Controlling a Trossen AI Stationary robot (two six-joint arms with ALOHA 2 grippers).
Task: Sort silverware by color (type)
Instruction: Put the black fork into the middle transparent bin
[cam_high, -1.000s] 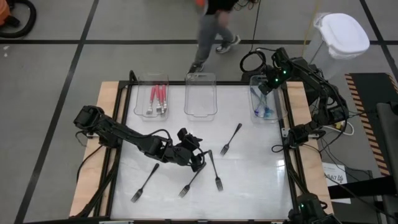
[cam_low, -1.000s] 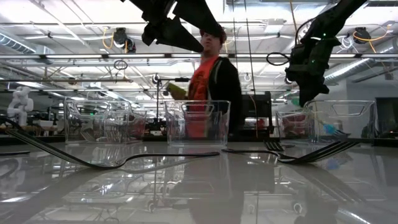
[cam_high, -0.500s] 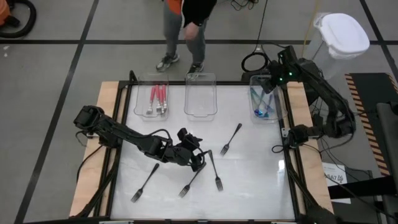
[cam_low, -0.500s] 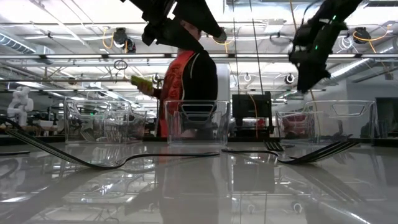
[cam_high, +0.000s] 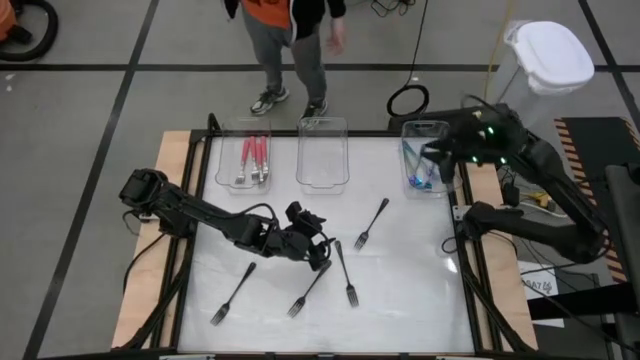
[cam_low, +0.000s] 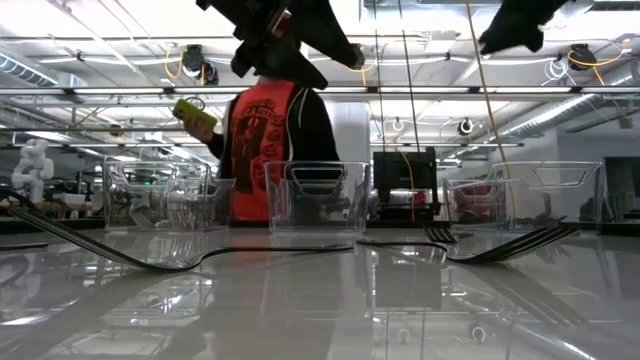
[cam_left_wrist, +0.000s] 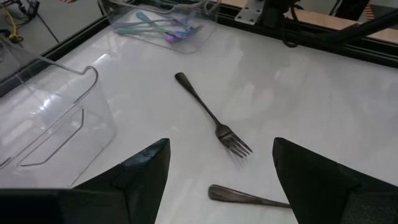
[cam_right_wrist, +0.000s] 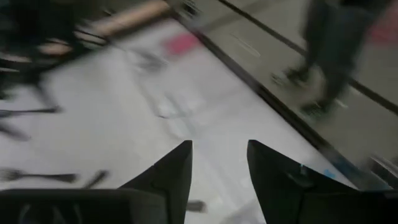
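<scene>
Left gripper: you see it (cam_high: 318, 252) in the lower middle of the high view, above the white table (cam_high: 400, 290). Its fingers (cam_left_wrist: 143, 171) stand wide apart and hold nothing.
Right gripper: it (cam_high: 432, 152) is in the upper right of the high view, over the right tray (cam_high: 424, 127). In the right wrist view you see a gap between its two fingers (cam_right_wrist: 171, 171) and nothing in the gap.
Left tray: this clear tray (cam_high: 244, 128) stands at the upper left of the table. The red forks (cam_high: 254, 158) lie inside it, side by side.
Middle tray: this clear tray (cam_high: 322, 125) stands between the two others, at the upper middle of the table. You can see no fork inside it.
Blue forks: they (cam_high: 420, 172) lie in the right tray, partly under the right arm.
Black forks: four lie loose on the table in the high view. One (cam_high: 371, 223) is to the right of the left gripper, apart from the others. One (cam_high: 345, 274) lies just below the left gripper, with its tines toward the bottom of the frame. One (cam_high: 309, 290) lies slanted beside it, and their handles come close together near the gripper. The last (cam_high: 233, 294) is in the lower left part of the table.
Person: you see a person (cam_high: 290, 40) in an orange top at the top of the high view, standing behind the table.
</scene>
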